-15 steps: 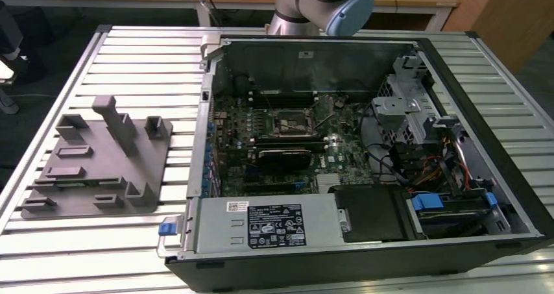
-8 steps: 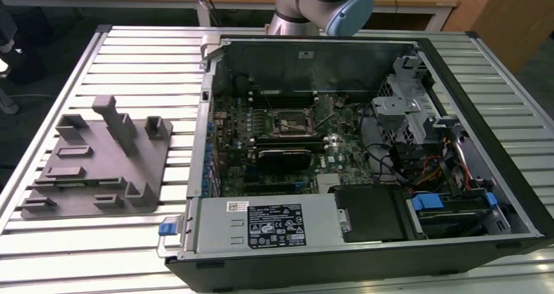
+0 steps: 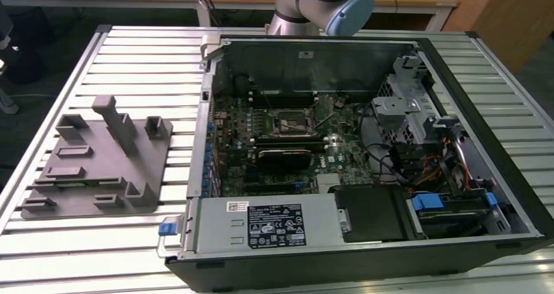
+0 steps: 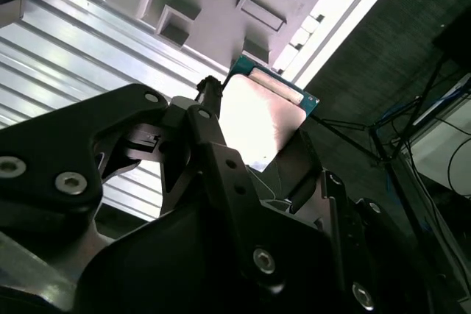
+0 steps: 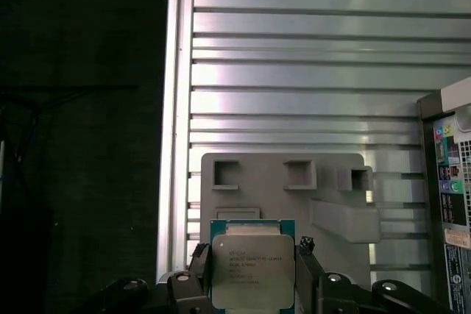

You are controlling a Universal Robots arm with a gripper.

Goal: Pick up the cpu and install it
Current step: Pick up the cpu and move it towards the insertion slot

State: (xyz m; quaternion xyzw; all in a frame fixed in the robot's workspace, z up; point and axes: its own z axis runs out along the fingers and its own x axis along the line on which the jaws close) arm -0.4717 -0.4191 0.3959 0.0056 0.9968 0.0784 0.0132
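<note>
The cpu [image 5: 252, 270] is a flat square chip with a silvery lid and a green edge. It is held clear of the table, with my gripper [image 5: 252, 281] shut on it and a black finger on each side. In the second wrist view the cpu [image 4: 259, 119] shines bright between the fingers [image 4: 208, 108] of the gripper [image 4: 254, 137]. Beyond it lies the grey moulded fixture [image 5: 283, 182]. In the exterior view the arm [image 3: 325, 5] stands behind the open computer case [image 3: 346, 145], whose square metal-framed socket [image 3: 290, 121] sits on the motherboard.
The grey fixture [image 3: 95, 164] with upright posts lies on the slatted metal table [image 3: 139, 60], on the exterior view's left of the case. Inside the case are a power supply [image 3: 264, 222], drive cages [image 3: 407, 112] and cables. The table's edge [image 5: 173, 108] drops to dark floor.
</note>
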